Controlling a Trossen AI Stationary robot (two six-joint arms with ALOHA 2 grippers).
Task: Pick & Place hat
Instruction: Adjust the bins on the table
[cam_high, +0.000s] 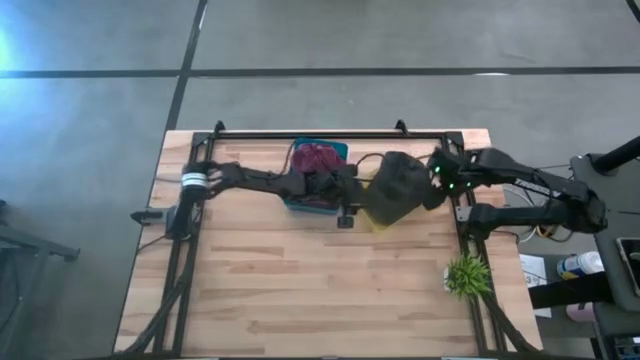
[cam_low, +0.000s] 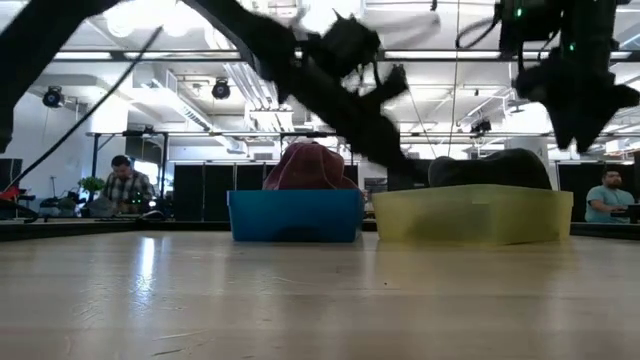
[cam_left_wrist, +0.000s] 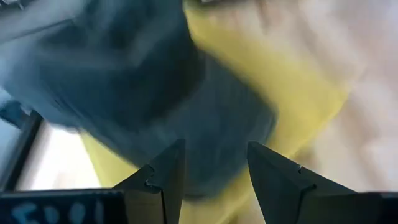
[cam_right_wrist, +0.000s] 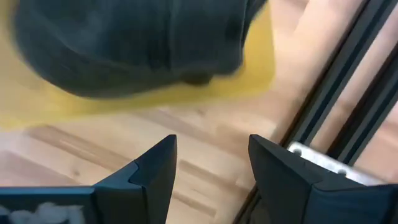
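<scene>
Low view had the yellow bin (cam_low: 472, 215) nearest, hat (cam_low: 490, 168) lying inside. Above, left gripper (cam_left_wrist: 211, 168) and right gripper (cam_right_wrist: 208, 162) both hung spread, empty. Risk: the hat's overhanging brim could tip it out.

I see a pale wood-plank tabletop (cam_high: 300, 290) edged by a dark frame (cam_high: 330, 133). Near its far edge sit two bins side by side: a blue bin (cam_high: 338, 151) holding a maroon hat (cam_high: 315, 158), and a yellow bin (cam_low: 470, 215) holding a dark hat (cam_high: 396, 185). A small green plant (cam_high: 466, 274) stands near the right edge. The near half is bare wood.
</scene>
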